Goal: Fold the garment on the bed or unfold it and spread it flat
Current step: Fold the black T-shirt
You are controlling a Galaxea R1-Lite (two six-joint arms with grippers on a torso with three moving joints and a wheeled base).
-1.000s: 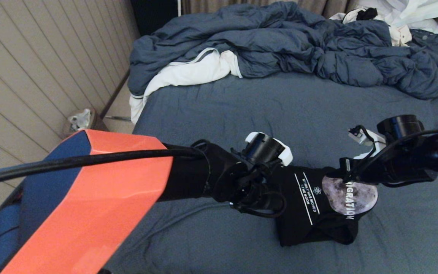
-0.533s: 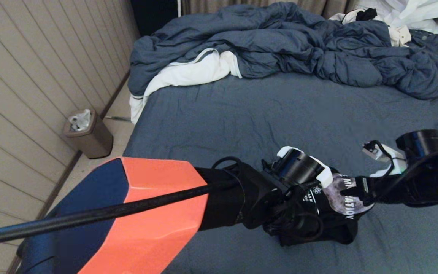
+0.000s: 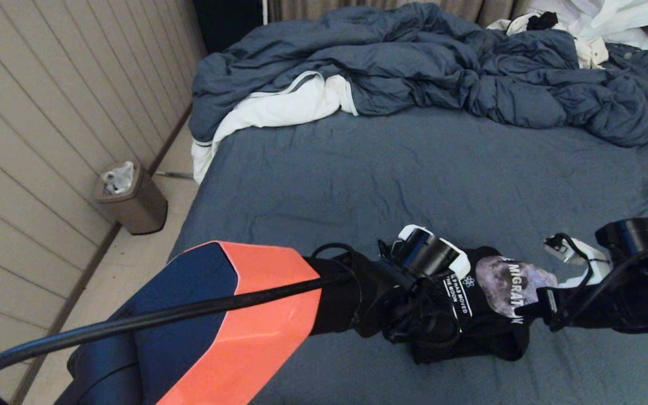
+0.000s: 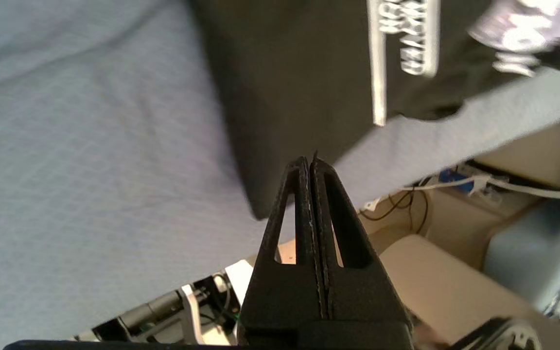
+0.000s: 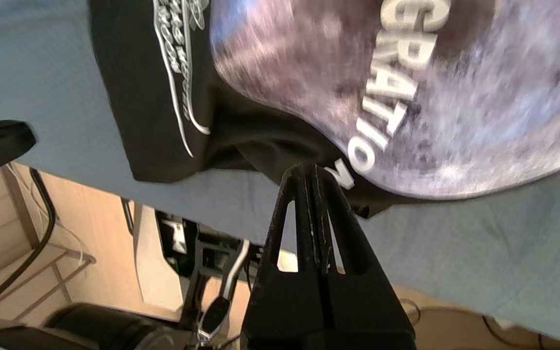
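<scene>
The left hand (image 4: 311,165) hangs over the near-left corner of the folded garment (image 3: 470,315), its two fingers pressed flat together with nothing between them, so it grips no cloth. The right hand (image 5: 315,172) is likewise closed on nothing, its tip just over the garment's right edge at the lower part of the moon print. Both seem to sit low over the near side because that is where the free corners lie, the likely places to pinch for the next fold or for opening the shirt. The bed (image 3: 358,180) carries everything: its slate-blue sheet is bare through the middle. The duvet (image 3: 442,62) is bunched along the far edge, probably pushed back to leave working room, with a white cloth (image 3: 279,109) spilling over the far-left corner. The garment lies as a compact black packet close to the bed's near edge, right of centre, print facing up.
</scene>
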